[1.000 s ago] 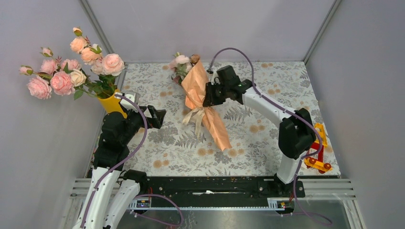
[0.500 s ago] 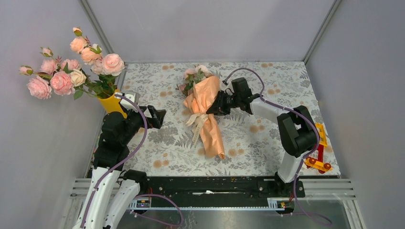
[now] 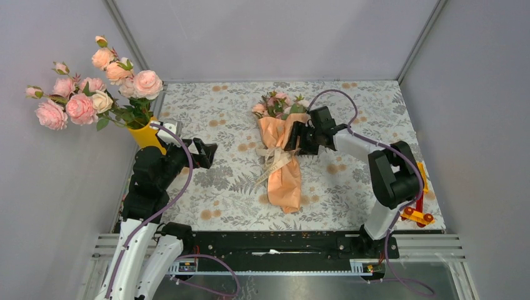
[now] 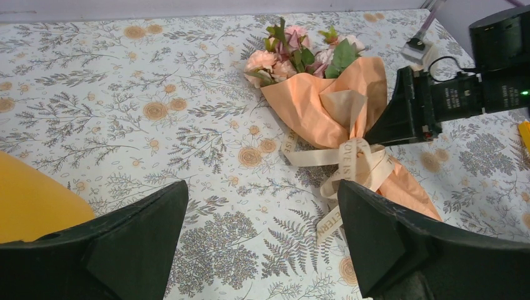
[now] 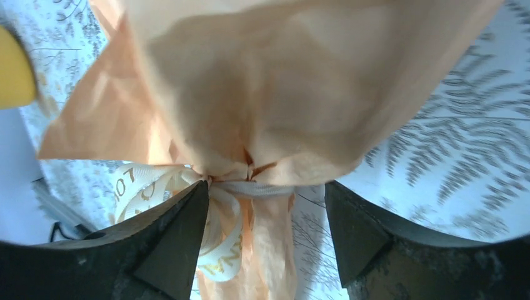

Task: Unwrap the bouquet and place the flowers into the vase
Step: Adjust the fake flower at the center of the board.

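Lower left, the left end effector [image 4: 261, 206] gapes wide by the vase [image 3: 146, 135]. Mid-frame the bouquet [image 3: 283, 178] lies on the bench [image 3: 350, 187], ribbon [image 4: 351, 156] tied, right end effector [image 5: 264, 187] spread astride its neck; closing there could crush the bouquet rather than untie it

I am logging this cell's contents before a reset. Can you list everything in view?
bouquet: one, crinkled peach-orange paper cone, lying mid-table, pointed end toward the arms
flowers: a few, pink with green leaves, poking out of the cone's far end
ribbon: one, beige, tied round the cone's middle
vase: one, yellow-orange, at the table's left edge
big roses: one bunch, pale pink and peach, standing in the vase
yellow-and-red object: one, at the table's right edge; too small to identify
tablecloth: one, pale with grey ferns and tan blooms
left gripper: one, black, open, beside the vase
right gripper: one, black, open, against the cone's right side
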Controlling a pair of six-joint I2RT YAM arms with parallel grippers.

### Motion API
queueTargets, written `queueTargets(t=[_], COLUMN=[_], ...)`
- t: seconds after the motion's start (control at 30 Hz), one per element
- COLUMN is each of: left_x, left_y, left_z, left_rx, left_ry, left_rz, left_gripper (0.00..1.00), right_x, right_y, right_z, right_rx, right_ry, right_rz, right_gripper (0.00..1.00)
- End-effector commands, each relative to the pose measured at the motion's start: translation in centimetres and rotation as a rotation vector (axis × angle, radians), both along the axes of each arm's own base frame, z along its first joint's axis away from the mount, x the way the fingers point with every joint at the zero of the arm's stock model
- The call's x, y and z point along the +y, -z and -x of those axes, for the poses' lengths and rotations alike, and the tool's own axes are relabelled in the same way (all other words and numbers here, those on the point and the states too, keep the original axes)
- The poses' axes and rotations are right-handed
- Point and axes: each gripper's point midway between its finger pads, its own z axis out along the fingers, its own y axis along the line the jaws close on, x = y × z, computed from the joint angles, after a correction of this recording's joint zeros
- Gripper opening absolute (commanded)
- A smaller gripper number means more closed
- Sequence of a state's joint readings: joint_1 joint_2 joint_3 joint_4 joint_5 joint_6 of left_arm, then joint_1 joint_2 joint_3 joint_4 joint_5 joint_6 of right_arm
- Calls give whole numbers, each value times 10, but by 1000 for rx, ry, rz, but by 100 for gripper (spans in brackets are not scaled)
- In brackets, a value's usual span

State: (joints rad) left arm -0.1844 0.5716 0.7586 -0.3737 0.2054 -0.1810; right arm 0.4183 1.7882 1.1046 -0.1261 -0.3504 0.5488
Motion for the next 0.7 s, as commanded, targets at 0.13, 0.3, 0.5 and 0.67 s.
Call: queueTargets(t=[0.13, 0.3, 0.5, 0.67], left_x=[1, 1, 2, 2], left_y=[-6, -7, -5, -4], left_z=[-2, -1, -2, -3], left_rx=[-26, -28, -24, -20], left_ry=[-8, -8, -12, -15], left_rz=[0, 1, -1, -3], left_gripper=[99, 99, 99, 99], right_x=[-60, -67, -33, 12], right_y=[-61, -81, -83, -67], right_z=[-2, 13, 26, 29], right_rx=[-243, -268, -314, -289], right_ry=[47, 41, -38, -98], right_rz=[270, 336, 434, 409], right_gripper=[78, 77, 77, 79])
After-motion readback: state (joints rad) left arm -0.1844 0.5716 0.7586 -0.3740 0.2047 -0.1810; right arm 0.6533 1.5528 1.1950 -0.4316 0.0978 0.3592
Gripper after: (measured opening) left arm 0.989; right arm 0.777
